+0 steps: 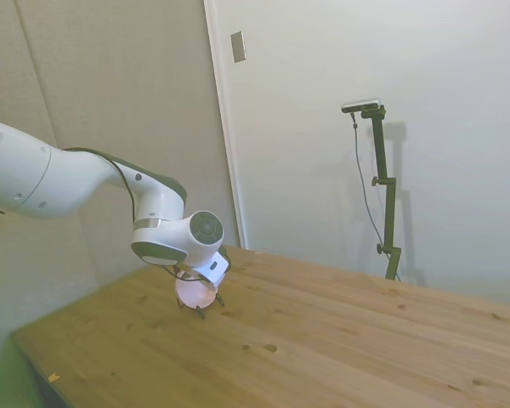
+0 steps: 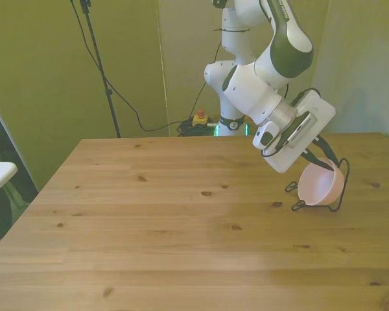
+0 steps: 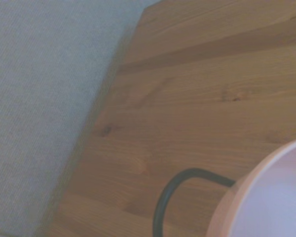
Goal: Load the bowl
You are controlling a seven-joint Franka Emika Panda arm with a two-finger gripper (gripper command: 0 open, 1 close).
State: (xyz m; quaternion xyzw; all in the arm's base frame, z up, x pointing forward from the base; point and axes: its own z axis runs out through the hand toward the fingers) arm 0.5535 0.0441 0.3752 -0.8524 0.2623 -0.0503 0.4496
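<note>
We see the desk [image 2: 149,220], and near its edge at the front view's right a black wire rack [image 2: 334,197] with the pink bowl [image 2: 319,186] tilted on edge in it. The claw [image 2: 324,159] sits at the bowl's rim; we cannot tell its grip.

The bowl [image 2: 319,186] is small, round, shallow and pale pink, plain and unmarked. It stands tipped up on its edge rather than flat, its open hollow facing the front view's left. It sits close to the table's edge on the front view's right, toward the far corner. From the side [image 1: 195,291] it glows pinkish-white. The wrist view shows only a blurred arc of its rim [image 3: 266,197], perhaps slightly tilted.
</note>
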